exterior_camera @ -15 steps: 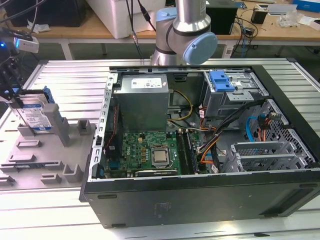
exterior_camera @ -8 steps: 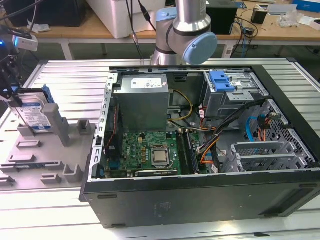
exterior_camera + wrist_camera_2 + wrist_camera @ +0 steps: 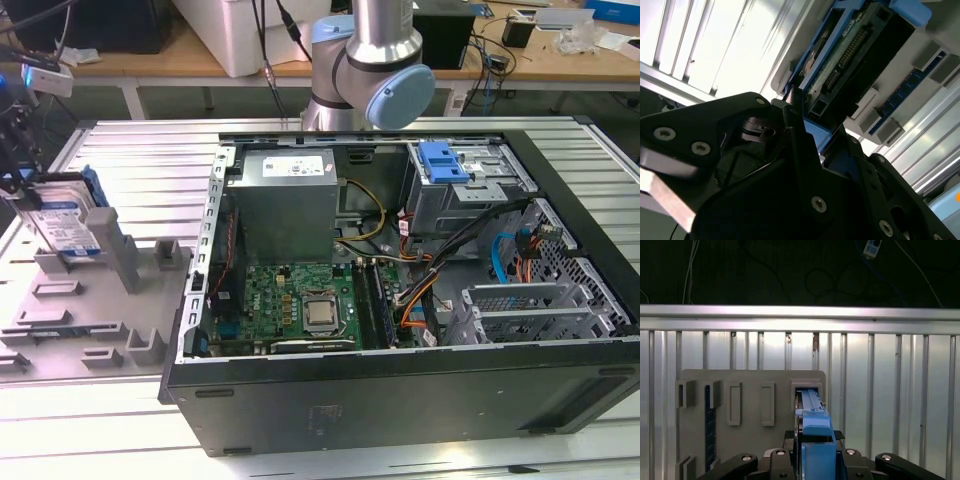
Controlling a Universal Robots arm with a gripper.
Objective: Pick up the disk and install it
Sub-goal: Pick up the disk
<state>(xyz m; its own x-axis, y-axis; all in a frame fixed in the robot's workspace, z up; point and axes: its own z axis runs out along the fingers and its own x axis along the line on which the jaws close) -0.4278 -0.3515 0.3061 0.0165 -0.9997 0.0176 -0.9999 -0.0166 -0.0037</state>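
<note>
Over at the exterior view's left, we see the claw [image 3: 22, 185] opening around the blue end handle of the disk [image 3: 62, 225], which stands upright. The disk's white-and-blue label faces the exterior camera. Its lower end sits at a grey slotted fixture [image 3: 90, 330] that lies on the ribbed aluminium desk [image 3: 130, 150]. The disk is seated in the fixture's slot. A tall grey post [image 3: 115, 245] of the fixture stands just beside the disk, on the case side.

In the first wrist view we look along the disk [image 3: 809, 397] edge-on. Its blue handle is between the opening fingers of the claw [image 3: 814, 440], and its far end meets a rectangular slot in the fixture [image 3: 750, 385]. In the second wrist view the black claw [image 3: 802, 120] is opening at one end of the disk [image 3: 850, 55], whose blue rails and connector end show.

Toward the exterior view's right, well apart from the disk, the case lies on its side. Inside it we see a green motherboard [image 3: 300, 300], a grey power supply [image 3: 285, 200] and a grey drive cage [image 3: 480, 195] with a blue bracket [image 3: 443, 160] on top. The arm [image 3: 365, 50] rises at the far side of the case.
</note>
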